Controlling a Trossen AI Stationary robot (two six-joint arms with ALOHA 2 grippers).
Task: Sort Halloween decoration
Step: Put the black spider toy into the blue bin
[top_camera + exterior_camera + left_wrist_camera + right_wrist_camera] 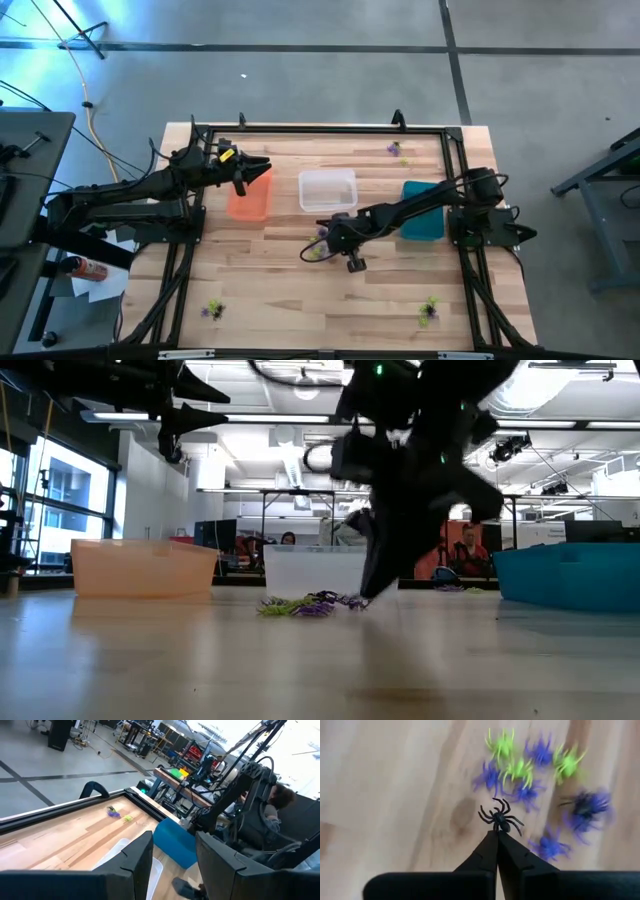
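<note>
The Halloween decoration here is a heap of tiny purple and yellow-green plastic spiders (530,775) lying on the wooden table near its middle (316,250), low in the low view (305,604). My right gripper (496,834) slants down at this heap (325,243) and is shut on one black spider (500,817). My left gripper (172,855) hangs open and level above the orange bin (250,195) at the far left (262,170), with nothing between its fingers. My right gripper pinches the black spider by one end of its body (498,827), between the very ends of its two fingers. The fingers slant down from the table's right side. The rest of the spider, legs spread, sticks out past the fingertips; whether it is clear of the table I cannot tell.
A clear bin (327,190) stands in the middle at the back and a teal bin (422,212) to its right, under my right arm. Smaller clusters of spiders lie at the far right (395,150), near left (213,310) and near right (428,310). People sit beyond the table (465,550).
</note>
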